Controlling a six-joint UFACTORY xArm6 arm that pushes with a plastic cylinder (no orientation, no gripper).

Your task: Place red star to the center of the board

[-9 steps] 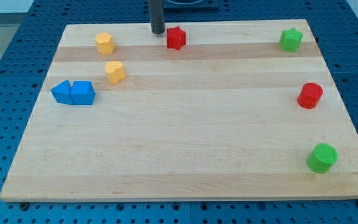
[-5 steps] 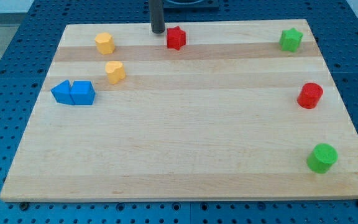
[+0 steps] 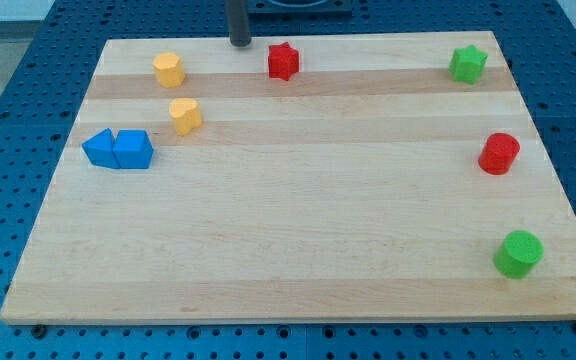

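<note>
One red star (image 3: 283, 61) sits near the surface's (image 3: 288, 250) top edge, well above centre. Our tip (image 3: 239, 43) is to its upper left, apart, not touching. No jaws on this end effector, just a rod. Star prob. light, rigid, slides easy; we'd push its top side w/ the tip.

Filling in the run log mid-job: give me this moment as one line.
tip at board's top edge, left of red star, apart | star near top edge, not centred | no contact
</note>
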